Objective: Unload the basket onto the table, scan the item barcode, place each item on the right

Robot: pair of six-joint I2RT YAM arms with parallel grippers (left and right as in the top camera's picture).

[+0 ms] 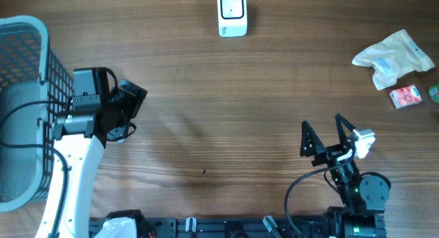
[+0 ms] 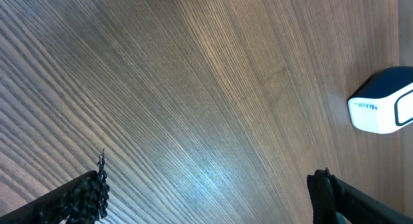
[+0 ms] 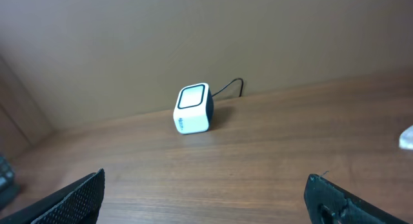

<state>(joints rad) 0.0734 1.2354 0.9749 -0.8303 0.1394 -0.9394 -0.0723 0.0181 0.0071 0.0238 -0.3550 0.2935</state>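
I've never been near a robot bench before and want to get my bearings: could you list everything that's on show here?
White cube-shaped barcode scanner with a dark back: one, white and dark, middle of the table's far edge.
Light blue plastic mesh basket: one, light blue, left edge.
Crumpled pale plastic bag: one, whitish, far right.
Small red packet: one, red, beside the bag on its near side.
Green object: one, green, cut off at the right edge; cannot identify it.
Brown wooden table: one, brown, under everything.
Left arm: one, white with a black head, beside the basket; jaws open, empty.
Right arm: one, black, near edge on the right; jaws open, empty.
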